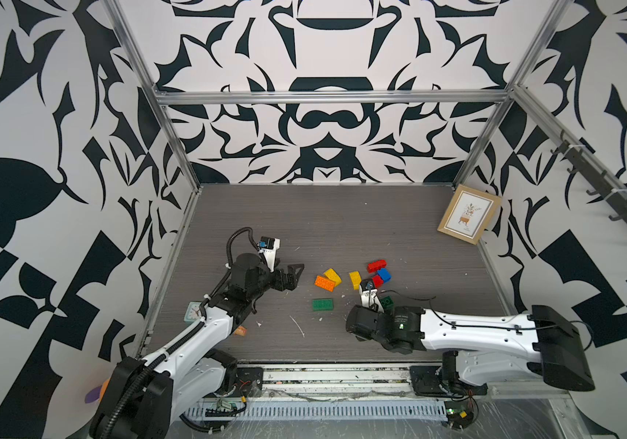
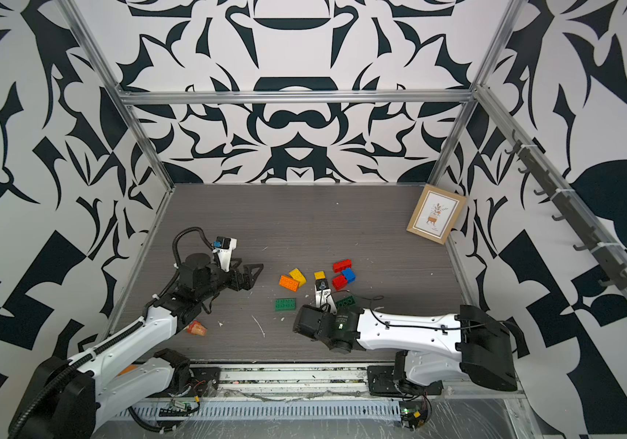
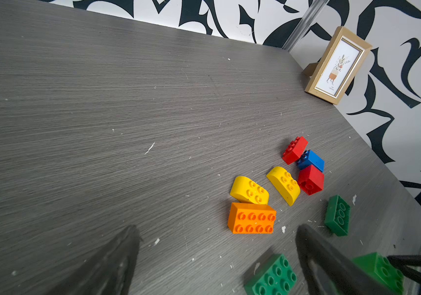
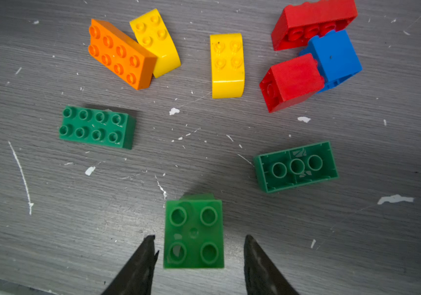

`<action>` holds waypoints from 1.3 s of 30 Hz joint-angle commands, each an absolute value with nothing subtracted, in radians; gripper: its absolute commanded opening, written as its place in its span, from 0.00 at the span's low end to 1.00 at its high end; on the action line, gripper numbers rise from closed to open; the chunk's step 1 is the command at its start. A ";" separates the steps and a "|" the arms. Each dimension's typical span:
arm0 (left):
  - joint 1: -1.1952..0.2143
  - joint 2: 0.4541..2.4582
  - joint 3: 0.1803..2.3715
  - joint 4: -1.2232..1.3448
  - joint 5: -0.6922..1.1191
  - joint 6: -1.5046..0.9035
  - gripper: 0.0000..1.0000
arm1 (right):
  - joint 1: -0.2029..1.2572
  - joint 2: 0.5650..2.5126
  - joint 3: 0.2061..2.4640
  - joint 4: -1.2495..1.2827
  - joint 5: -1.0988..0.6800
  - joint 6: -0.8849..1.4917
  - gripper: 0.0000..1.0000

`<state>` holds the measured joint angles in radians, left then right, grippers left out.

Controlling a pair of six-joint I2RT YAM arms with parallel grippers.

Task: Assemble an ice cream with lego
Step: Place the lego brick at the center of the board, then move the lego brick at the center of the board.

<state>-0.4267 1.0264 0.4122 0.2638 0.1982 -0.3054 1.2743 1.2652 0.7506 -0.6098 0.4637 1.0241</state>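
Green four-stud lego brick (image 4: pixel 193 233) is sitting studs-up toward the bench's (image 4: pixel 51 229) front edge, between the right hand's (image 4: pixel 199 238) parted fingers (image 4: pixel 138 265), touching neither. Eight-stud green brick (image 4: pixel 97 127) is lying parallel to that edge. Left hand (image 1: pixel 292 276) is hovering wide open. Open bench is stretching rearward.

- A small green brick (image 4: pixel 193 233), four studs up, sat between the right gripper's (image 4: pixel 199 237) parted fingers, touching neither.
- A long green brick (image 4: pixel 97 127) lay studs up ahead to the gripper's left.
- An upturned green brick (image 4: pixel 296 167) lay hollow side up ahead to its right.
- Farther ahead, an orange brick (image 4: pixel 121 55) touched a rounded yellow brick (image 4: pixel 157 42); a second yellow brick (image 4: pixel 227 65) lay alone.
- A near red brick (image 4: pixel 291 83) and a far red brick (image 4: pixel 312 24) pressed against a blue brick (image 4: pixel 334 55).
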 commanded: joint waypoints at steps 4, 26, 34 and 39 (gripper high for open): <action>-0.429 1.008 0.417 0.256 0.187 -0.295 0.99 | 1.280 1.307 0.832 -0.660 0.468 0.986 0.59; -0.428 1.000 0.420 0.244 0.180 -0.294 0.99 | 1.278 1.337 0.848 -0.693 0.476 1.011 0.40; -0.429 0.996 0.420 0.240 0.177 -0.294 0.99 | 1.278 1.353 0.844 -0.698 0.463 1.015 0.28; -0.430 0.999 0.422 0.239 0.174 -0.293 0.99 | 1.277 1.371 0.835 -0.707 0.428 1.020 0.20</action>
<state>-0.4267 1.0134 0.4122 0.2485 0.1791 -0.2977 1.2743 1.3437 0.8246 -0.6727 0.4618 1.0115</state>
